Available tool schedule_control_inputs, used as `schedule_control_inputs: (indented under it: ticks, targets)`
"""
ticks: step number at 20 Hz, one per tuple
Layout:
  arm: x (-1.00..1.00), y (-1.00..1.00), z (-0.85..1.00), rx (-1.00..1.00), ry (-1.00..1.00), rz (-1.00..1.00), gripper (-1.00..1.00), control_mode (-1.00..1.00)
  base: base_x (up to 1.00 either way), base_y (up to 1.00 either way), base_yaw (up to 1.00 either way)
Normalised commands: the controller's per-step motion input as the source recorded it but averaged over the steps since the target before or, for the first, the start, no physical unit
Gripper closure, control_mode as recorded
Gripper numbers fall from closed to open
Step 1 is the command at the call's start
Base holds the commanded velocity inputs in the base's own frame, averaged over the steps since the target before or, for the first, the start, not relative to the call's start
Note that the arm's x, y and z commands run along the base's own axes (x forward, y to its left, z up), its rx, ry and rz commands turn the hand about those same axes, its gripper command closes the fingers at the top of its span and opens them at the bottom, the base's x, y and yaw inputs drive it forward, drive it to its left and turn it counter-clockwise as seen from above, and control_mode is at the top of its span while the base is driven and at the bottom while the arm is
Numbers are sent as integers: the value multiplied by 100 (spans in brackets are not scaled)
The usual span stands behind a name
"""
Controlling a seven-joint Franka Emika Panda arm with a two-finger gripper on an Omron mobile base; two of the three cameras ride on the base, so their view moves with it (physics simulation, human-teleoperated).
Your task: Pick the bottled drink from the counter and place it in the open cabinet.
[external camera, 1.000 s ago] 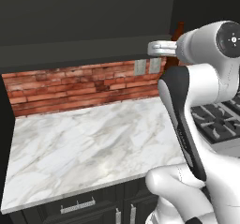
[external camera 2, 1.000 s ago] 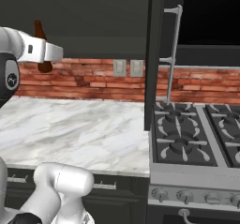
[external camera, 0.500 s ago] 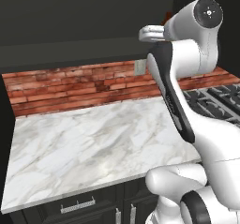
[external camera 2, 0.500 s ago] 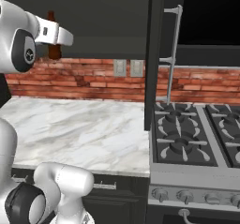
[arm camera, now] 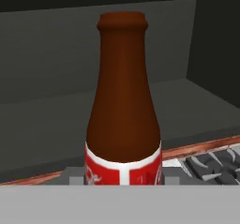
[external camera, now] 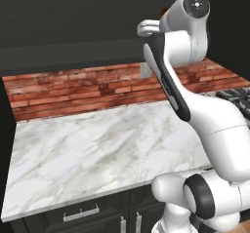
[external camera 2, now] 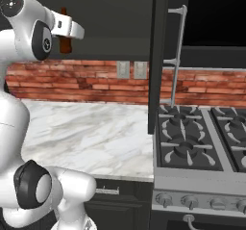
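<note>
The bottled drink (arm camera: 123,101), dark brown with a red label, stands upright in my gripper (arm camera: 123,181), which is shut on its lower body. In the right base view the bottle (external camera 2: 64,45) hangs high above the counter (external camera 2: 91,137), its neck poking up over the white hand, with the gripper (external camera 2: 64,34) around it. The hand is raised before the open cabinet (external camera 2: 110,17). The cabinet's dark shelf (arm camera: 42,120) and back wall lie just behind the bottle in the hand view. In the left base view the counter (external camera: 93,154) lies bare below the raised arm.
The cabinet's open door (external camera 2: 157,46) with a long silver handle (external camera 2: 178,51) stands edge-on to the right of the hand. A gas stove (external camera 2: 202,147) sits right of the counter. A red brick backsplash (external camera: 73,88) runs behind it, and black drawer fronts (external camera: 78,215) lie below.
The arm has swung and risen, carrying the bottle higher and closer to the cabinet opening. The grip on the bottle is unchanged.
</note>
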Motion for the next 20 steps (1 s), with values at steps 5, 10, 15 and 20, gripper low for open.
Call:
schedule_control_inputs:
  ticks: [5,10,15,20]
  targets:
    - [53,8,0,0,4,0,100,-100,0,0,0]
    - [51,3,-7,0,5,0,100,-100,0,0,0]
    - [39,2,-12,0,6,0,100,-100,0,0,0]
    - [26,3,-18,0,3,0,100,-100,0,0,0]
